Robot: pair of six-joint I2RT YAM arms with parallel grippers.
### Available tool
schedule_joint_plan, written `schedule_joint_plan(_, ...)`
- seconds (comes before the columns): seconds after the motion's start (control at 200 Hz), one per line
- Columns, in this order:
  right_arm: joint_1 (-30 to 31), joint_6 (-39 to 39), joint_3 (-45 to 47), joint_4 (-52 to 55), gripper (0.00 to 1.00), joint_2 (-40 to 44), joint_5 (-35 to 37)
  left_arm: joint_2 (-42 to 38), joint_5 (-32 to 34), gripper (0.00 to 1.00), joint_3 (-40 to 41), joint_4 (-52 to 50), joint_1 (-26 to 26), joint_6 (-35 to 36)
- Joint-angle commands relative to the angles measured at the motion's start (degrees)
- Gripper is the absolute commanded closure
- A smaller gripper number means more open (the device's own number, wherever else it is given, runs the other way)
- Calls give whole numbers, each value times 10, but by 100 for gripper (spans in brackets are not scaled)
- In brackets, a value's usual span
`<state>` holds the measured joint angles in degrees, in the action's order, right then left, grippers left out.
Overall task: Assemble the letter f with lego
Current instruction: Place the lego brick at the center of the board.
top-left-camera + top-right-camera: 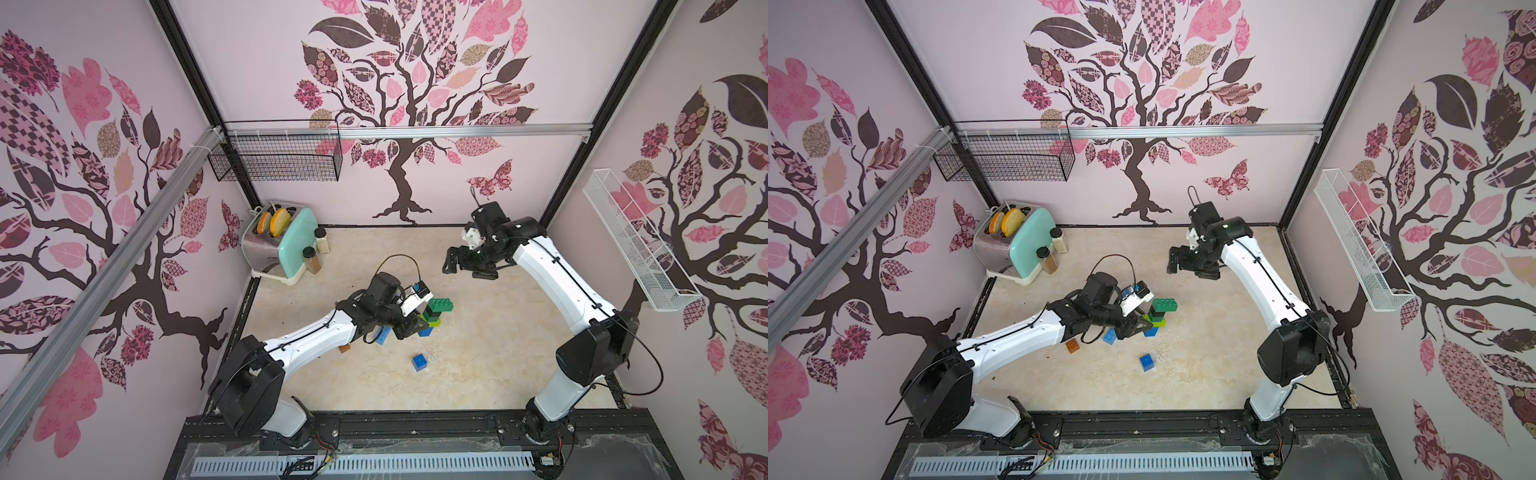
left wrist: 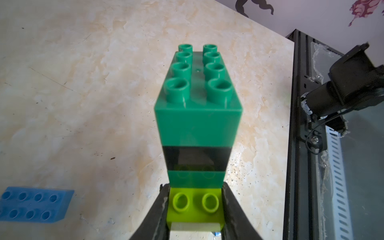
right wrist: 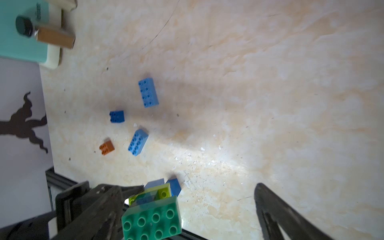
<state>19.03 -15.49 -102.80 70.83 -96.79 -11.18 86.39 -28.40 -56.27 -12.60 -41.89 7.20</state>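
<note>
The lego stack [image 1: 434,313] rises mid-table in both top views: a dark green oblong brick [image 1: 1163,304] on top, then black, green and lime bricks, with blue at the base. My left gripper [image 2: 195,205] is shut on the lime brick [image 2: 194,202], one finger on each side. My right gripper [image 1: 469,266] hangs open behind the stack and holds nothing. Loose lego lies around the stack: a blue square brick [image 1: 420,362], a light blue oblong [image 1: 1109,336] and a brown square [image 1: 1072,345]. In the right wrist view the stack's green top [image 3: 150,220] is low in the picture.
A toaster with bread [image 1: 278,245] and two spice jars [image 1: 322,240] stand at the back left. A black wire basket [image 1: 276,160] hangs on the back wall, a white one [image 1: 636,245] on the right wall. A black rail [image 1: 415,419] runs along the table's front edge.
</note>
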Motion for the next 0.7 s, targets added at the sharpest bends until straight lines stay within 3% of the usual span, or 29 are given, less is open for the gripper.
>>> schedule_joint_plan(0.0, -14, -13, -7, -4, 1, 41, 66, 38, -62, 64, -44, 22, 4, -67)
schedule_joint_plan(0.355, -54, -25, 105, -23, 1, 121, 75, 240, -145, 64, -200, 126, 13, -323)
schedule_joint_plan(0.69, -71, -25, 157, -21, 1, 163, 86, 360, -146, 64, -281, 154, 8, -454)
